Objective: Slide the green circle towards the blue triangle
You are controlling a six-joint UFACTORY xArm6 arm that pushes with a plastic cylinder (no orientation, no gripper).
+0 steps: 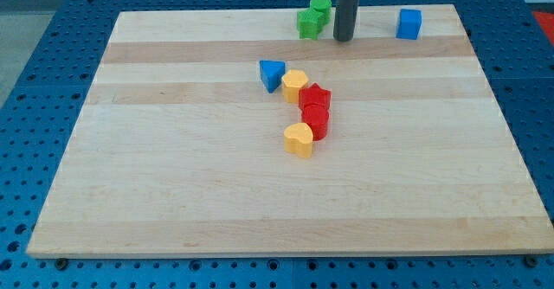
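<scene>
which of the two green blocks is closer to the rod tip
The green circle, at the view's top edge, sits just left of my tip. The other green block, a star-like shape, lies farther left, touching it.

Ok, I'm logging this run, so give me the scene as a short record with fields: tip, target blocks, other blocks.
tip: my tip sits near the view's top, just right of the green circle
green circle: at the board's top edge, touching a green block at its lower left
blue triangle: below and left of the green pair, beside a yellow block
cluster: two red blocks and a yellow heart run down from there
blue cube: top right, alone
</scene>
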